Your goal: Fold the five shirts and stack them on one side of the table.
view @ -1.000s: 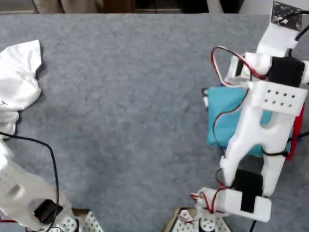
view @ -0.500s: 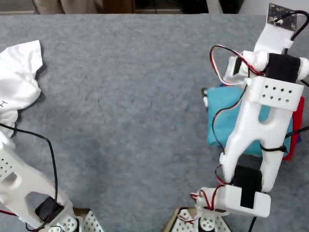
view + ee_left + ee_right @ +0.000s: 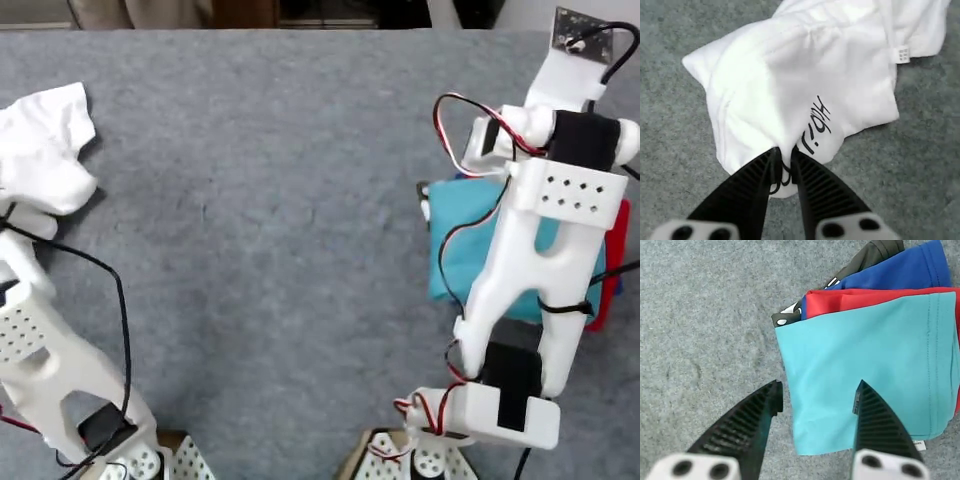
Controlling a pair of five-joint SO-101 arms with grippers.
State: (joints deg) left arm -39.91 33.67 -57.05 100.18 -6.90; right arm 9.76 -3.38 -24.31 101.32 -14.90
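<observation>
The left gripper (image 3: 782,152) pinches the crumpled white shirt (image 3: 805,75) at the worktop's (image 3: 280,200) left edge. The right gripper (image 3: 817,387) is spread wide over the folded teal shirt (image 3: 870,370) near the right edge.

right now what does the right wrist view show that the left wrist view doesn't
Right wrist view: the open right hand over the edge of a folded stack, with the teal shirt on top and the red shirt, blue shirt and black shirt peeking out beneath.
Left wrist view: the left hand shut on the edge of a crumpled white shirt.
Both: the grey table under the cloth.
</observation>
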